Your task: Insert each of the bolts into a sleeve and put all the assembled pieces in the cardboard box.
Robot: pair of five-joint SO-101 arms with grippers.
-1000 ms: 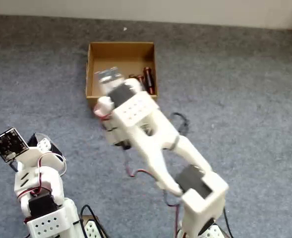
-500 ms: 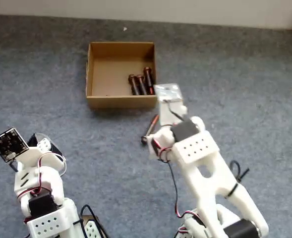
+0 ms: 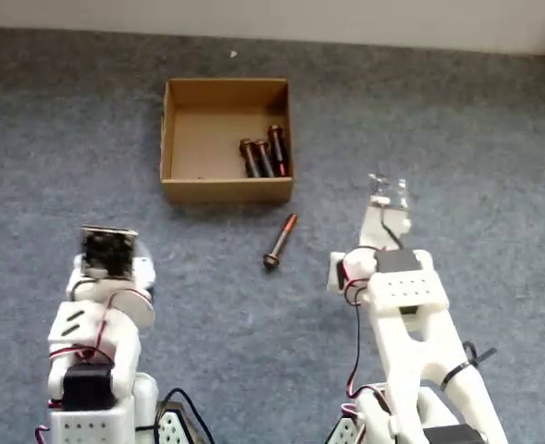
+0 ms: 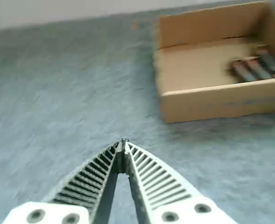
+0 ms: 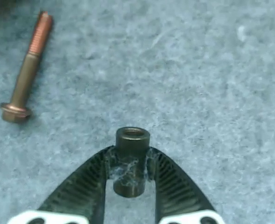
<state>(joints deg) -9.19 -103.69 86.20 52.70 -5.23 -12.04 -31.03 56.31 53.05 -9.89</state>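
Sleeve [image 5: 131, 149] tight between the right jaws, bolt [image 5: 24, 70] loose on the carpet [image 5: 198, 70] nearby, left jaws together, empty

Rough-piled grey carpet [image 3: 494, 139], matt brown cardboard box [image 3: 226, 191], smooth coppery metal bolt [image 5: 29, 65] with threaded end, dull dark metal sleeve [image 5: 131, 163], ribbed matt plastic fingers [image 5: 174, 186], smooth white plastic arm [image 3: 406, 319]

Grey carpet [image 3: 476, 139] all over — a pale strip [image 3: 346, 14] along its far edge.
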